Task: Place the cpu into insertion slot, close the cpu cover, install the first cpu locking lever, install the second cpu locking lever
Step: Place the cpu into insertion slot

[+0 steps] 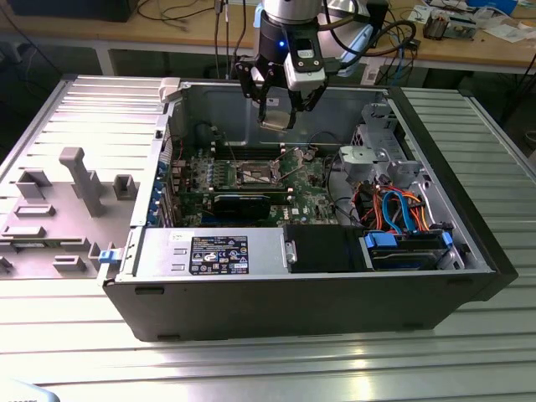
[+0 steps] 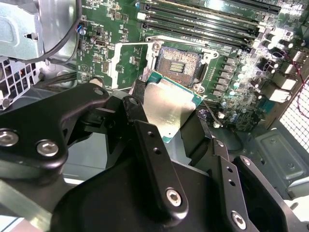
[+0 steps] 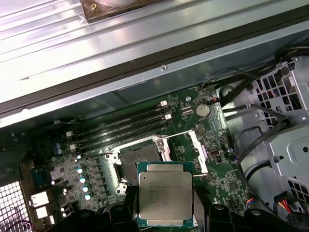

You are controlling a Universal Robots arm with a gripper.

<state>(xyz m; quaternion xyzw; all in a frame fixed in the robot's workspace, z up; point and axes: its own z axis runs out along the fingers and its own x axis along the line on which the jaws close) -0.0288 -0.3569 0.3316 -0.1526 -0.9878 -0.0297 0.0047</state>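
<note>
Working inside an open computer case (image 1: 335, 293) of grey sheet metal, lying on its side across the middle of the exterior view on a ribbed metal table (image 1: 251, 368). Looking down onto the green circuit board (image 1: 310, 180) at the centre of that view, crowded with small components and long, narrow black memory slots (image 3: 120, 126).

Hovering the gripper (image 1: 276, 107) in the upper middle of the exterior view, well above the board. Pinching the cpu (image 3: 165, 192) by two opposite edges between black metal fingers (image 2: 145, 135).

Judging from this, carrying out only the first step:
- Showing the cpu cover (image 3: 200, 153), a thin silver frame with a large square window, swung up and open beside the socket.
- Showing the insertion slot (image 3: 137, 162) bare, a dark square centre inside a silver surround.
- Counting the cover closing and both lever steps as not yet done.

Holding the cpu in the air over the board, near the slot and apart from it. Presenting it flat and square, with a matte silvery top and a green rim.
</note>
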